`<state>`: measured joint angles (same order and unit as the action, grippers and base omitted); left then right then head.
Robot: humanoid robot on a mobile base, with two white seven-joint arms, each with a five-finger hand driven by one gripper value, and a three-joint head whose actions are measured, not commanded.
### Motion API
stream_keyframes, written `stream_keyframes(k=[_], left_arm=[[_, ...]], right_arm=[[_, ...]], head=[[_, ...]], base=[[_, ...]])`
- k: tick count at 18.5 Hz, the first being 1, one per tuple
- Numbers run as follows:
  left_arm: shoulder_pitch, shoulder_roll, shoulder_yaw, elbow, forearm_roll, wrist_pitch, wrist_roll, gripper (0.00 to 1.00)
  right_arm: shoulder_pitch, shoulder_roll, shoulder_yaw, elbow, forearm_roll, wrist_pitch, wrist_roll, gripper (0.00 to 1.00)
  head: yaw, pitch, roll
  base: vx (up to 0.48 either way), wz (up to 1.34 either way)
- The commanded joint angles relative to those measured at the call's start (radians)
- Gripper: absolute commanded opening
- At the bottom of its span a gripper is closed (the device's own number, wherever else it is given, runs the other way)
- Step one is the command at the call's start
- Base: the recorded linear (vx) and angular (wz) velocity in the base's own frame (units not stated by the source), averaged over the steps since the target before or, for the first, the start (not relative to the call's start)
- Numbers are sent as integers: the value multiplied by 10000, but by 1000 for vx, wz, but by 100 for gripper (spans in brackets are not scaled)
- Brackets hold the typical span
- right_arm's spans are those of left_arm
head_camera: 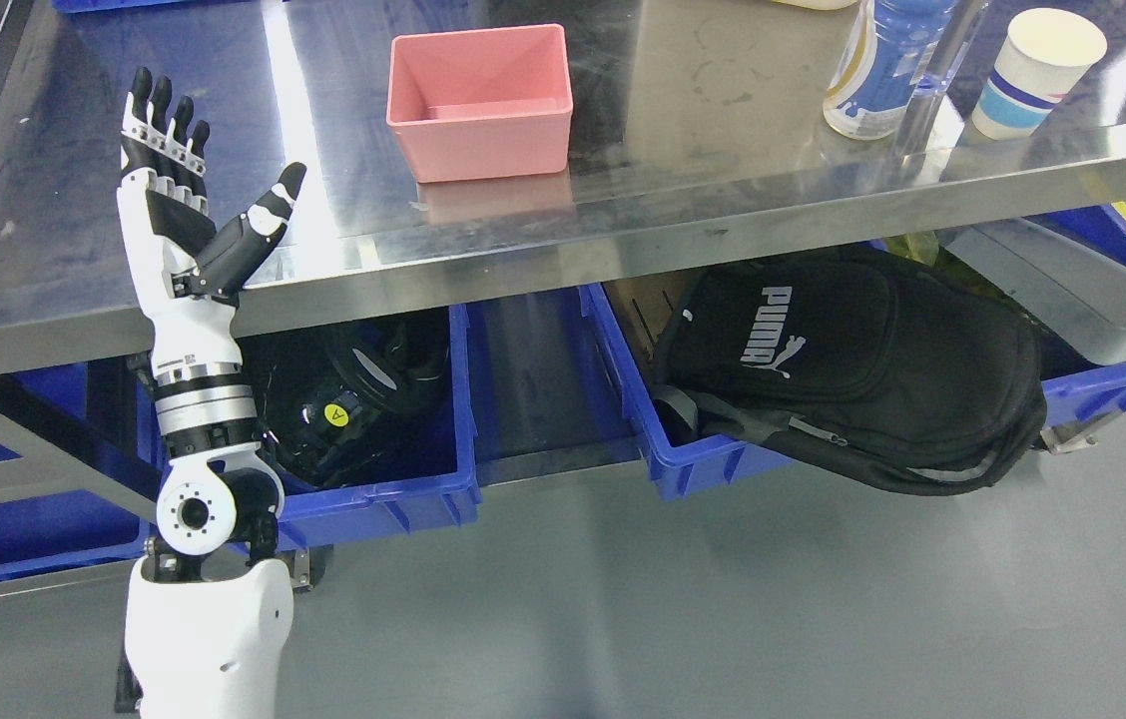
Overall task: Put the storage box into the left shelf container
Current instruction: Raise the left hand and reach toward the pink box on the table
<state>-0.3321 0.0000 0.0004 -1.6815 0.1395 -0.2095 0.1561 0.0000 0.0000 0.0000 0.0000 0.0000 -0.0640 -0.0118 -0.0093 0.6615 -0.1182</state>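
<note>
The four fingers [164, 125] of the left hand [179, 215] stand straight and close together, pointing up and away, with the thumb swung out wide toward the pink storage box [479, 100]; the hand is fully spread and holds nothing. Its palm faces down, and the forearm rises from the bottom edge, crossing the front lip of the steel table [623, 245].

The pink storage box sits upright and empty on the tabletop, well apart from the hand, off to the thumb's side and a little farther back. Beyond the box on its other side, near the table's front edge, stand a plastic bottle [877, 70] and a paper cup [1037, 70]. Below the box, under the table, is the left blue bin [393, 494], with dark gear in it; further along from the box is a second blue bin [683, 464] carrying a black backpack [852, 369]. The right arm is out of sight.

The step in hand looks like the reach to grasp. It would go best by carrying the open hand sideways to the box, thumb over one wall and fingers outside or across the opposite wall, then closing firmly, since the smooth plastic on polished steel is likely to slide if only nudged. The box must then clear the table lip before descending to the left blue bin, whose opening lies partly beneath the tabletop.
</note>
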Motion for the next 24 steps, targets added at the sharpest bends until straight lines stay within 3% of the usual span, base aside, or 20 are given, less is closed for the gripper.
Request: stream_keyframes(k=[1, 6, 9, 17, 19, 24], left_arm=[[23, 175, -188, 2, 0, -265, -72, 100], [-359, 212, -173, 2, 0, -436, -409, 100], [-758, 979, -173, 2, 0, -452, -1128, 100], [-3165, 4981, -723, 476, -473, -252, -6722, 100], [-3580, 5368, -1427, 860, -902, -191, -7632, 100], [-4838, 5415, -2289, 1934, -1808, 267, -9121, 99]], right_arm=[[-61, -175, -30, -175, -15, -4, -20, 100], [-61, -175, -30, -175, -15, -4, -5, 100], [-61, -175, -30, -175, -15, -4, -20, 100], [-61, -175, -30, -175, -15, -4, -4, 100], [-61, -175, -30, -175, -15, -4, -20, 100], [-61, -175, -30, -175, -15, -4, -20, 100]], head=[[0, 0, 0], [0, 0, 0], [0, 0, 0], [0, 0, 0], [0, 0, 0], [0, 0, 0]], base=[[0, 0], [0, 0], [0, 0], [0, 0], [0, 0], [0, 0]])
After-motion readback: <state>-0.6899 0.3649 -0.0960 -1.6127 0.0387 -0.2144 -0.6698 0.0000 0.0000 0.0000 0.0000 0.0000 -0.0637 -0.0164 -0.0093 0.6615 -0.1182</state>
